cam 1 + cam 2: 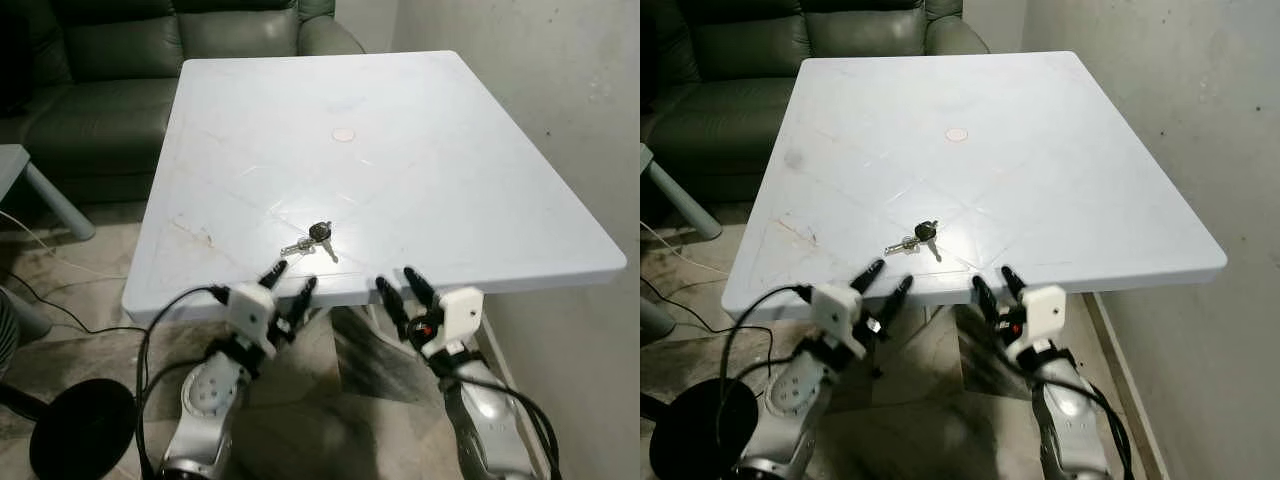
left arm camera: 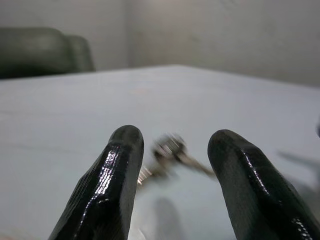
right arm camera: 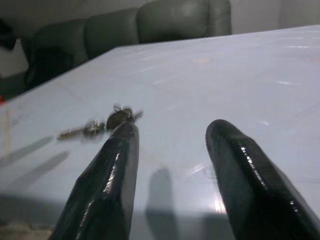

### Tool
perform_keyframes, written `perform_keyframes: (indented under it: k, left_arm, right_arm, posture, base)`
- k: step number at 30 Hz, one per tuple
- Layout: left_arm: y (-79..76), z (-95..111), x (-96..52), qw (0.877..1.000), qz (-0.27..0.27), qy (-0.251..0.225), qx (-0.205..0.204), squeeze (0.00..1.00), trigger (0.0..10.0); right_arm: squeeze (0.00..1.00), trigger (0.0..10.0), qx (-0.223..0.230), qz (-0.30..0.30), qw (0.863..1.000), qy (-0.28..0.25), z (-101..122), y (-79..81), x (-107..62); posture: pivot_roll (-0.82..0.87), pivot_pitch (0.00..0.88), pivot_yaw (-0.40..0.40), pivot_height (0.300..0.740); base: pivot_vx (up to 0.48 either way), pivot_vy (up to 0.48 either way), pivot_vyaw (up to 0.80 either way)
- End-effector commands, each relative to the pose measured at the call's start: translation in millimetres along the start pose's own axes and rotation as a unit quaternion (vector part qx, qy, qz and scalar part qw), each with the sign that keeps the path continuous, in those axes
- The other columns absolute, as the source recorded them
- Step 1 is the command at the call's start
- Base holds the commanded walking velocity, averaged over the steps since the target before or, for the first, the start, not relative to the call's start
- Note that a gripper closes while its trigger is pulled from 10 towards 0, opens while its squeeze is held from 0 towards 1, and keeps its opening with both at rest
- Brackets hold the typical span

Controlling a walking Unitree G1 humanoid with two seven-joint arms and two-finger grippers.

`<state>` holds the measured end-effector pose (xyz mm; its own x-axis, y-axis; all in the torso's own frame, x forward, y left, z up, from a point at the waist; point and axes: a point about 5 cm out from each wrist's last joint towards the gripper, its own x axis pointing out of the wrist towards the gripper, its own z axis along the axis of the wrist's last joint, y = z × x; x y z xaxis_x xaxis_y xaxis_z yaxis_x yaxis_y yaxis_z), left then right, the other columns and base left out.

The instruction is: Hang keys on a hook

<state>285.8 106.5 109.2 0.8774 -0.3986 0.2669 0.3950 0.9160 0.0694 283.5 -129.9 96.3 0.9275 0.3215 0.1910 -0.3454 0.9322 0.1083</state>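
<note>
A small bunch of keys (image 1: pixel 314 239) with a black head lies flat on the white table (image 1: pixel 420 150), close to its near edge. My left gripper (image 1: pixel 289 281) is open at the table's near edge, just short of the keys, which show blurred between its fingers (image 2: pixel 170 150). My right gripper (image 1: pixel 404 287) is open too, at the same edge to the right of the keys; its view has the keys (image 3: pixel 102 124) off beyond one fingertip. Nothing is held by either gripper.
A round mark (image 1: pixel 343 134) sits mid-table. A dark green sofa (image 1: pixel 110 80) stands behind the table at the left. A plain wall (image 1: pixel 560 90) runs along the right. Cables and a black round base (image 1: pixel 75 430) lie on the floor at the left.
</note>
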Motion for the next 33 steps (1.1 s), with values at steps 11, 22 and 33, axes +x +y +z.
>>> perform_keyframes:
  k: [11,22,33]
  left_arm:
    - [64.9,6,1.4,0.986,0.153,0.064,-0.03,0.0,10.0]
    - [78.7,14,10.0,0.971,0.218,0.09,-0.045,0.0,10.0]
    - [58.3,19,1.6,0.983,0.159,0.077,-0.041,0.0,10.0]
  right_arm:
    - [0.0,10.0,-0.054,-0.031,0.998,0.028,12,-21.1,13.6]
    - [0.0,10.0,-0.089,-0.055,0.994,0.039,15,-31.8,12.8]
    - [0.0,10.0,-0.103,-0.051,0.993,0.036,20,-32.2,12.6]
  posture:
    - [0.01,0.077,-0.035,0.74]
    - [0.01,0.065,-0.033,0.74]
    - [0.01,0.075,-0.033,0.74]
  base:
    - [0.0,0.0,0.0]
    - [0.0,0.0,0.0]
    - [0.0,0.0,0.0]
